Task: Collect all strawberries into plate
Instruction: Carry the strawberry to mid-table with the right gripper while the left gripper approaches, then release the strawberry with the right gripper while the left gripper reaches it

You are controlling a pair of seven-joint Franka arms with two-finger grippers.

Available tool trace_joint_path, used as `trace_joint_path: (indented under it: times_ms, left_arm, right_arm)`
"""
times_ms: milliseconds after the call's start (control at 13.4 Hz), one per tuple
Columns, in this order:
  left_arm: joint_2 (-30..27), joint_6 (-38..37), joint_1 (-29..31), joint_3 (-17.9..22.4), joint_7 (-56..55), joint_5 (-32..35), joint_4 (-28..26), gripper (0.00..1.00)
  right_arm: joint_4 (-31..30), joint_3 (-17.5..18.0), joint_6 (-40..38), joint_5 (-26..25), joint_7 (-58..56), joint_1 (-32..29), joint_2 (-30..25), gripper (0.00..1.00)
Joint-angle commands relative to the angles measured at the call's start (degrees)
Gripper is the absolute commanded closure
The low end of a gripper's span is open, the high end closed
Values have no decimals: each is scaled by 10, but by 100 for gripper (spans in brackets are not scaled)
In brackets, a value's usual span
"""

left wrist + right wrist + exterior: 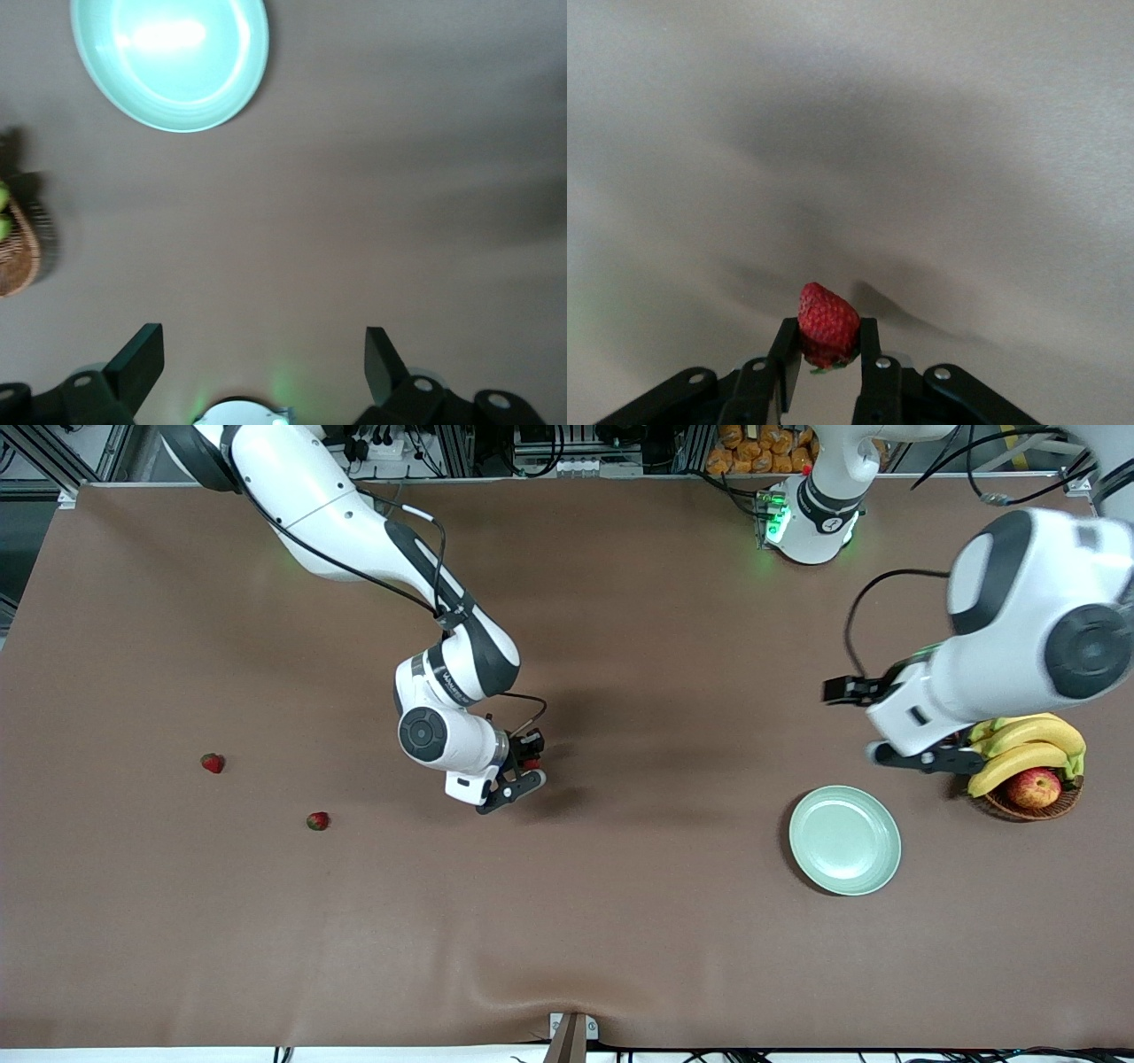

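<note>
Red, seeded strawberry (pixel 828 320) sits pinched in my right pincer (pixel 529 769); the round mint-green plate (pixel 844 840) lies toward my left arm's end (left pincer (pixel 264 354) gapes empty).

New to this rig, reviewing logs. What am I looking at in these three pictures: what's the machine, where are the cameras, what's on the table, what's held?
Two robot arms share a brown table. One picture looks down from above; the other two come from cameras on each arm's wrist. The right gripper is shut on a strawberry, up over the mid-table. Two more strawberries lie toward the right arm's end. The left gripper is moving, open, high over the table; the plate, which has nothing on it, is beside a basket with bananas and an apple.
</note>
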Motion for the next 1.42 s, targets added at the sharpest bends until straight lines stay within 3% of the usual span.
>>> trace_joint_path:
  times_ms: [0, 298, 522, 671, 969, 1118, 1342]
  left_arm:
    - [54, 6, -41, 2, -73, -10, 46, 0]
    - [130, 76, -112, 2, -217, -12, 95, 0]
    - [177, 156, -145, 1, -317, -34, 114, 0]
    - [203, 209, -155, 1, -426, -47, 131, 0]
    - [222, 335, -178, 0, -609, -91, 134, 0]
    - [240, 416, -220, 2, -661, -90, 133, 0]
    - [271, 448, -252, 5, -698, -89, 135, 0]
  right_arm:
    - [6, -7, 4, 9, -6, 4, 2, 62]
    - [4, -8, 29, 8, -3, -5, 0, 30]
    - [3, -11, 13, 8, -6, -58, -40, 0]
    - [-1, -26, -15, 5, -7, -96, -63, 0]
    - [-8, -101, -122, -4, -10, -130, -90, 0]
    - [-14, -116, -129, -28, -23, -157, -90, 0]
    - [-23, -121, -122, -80, -25, -194, -81, 0]
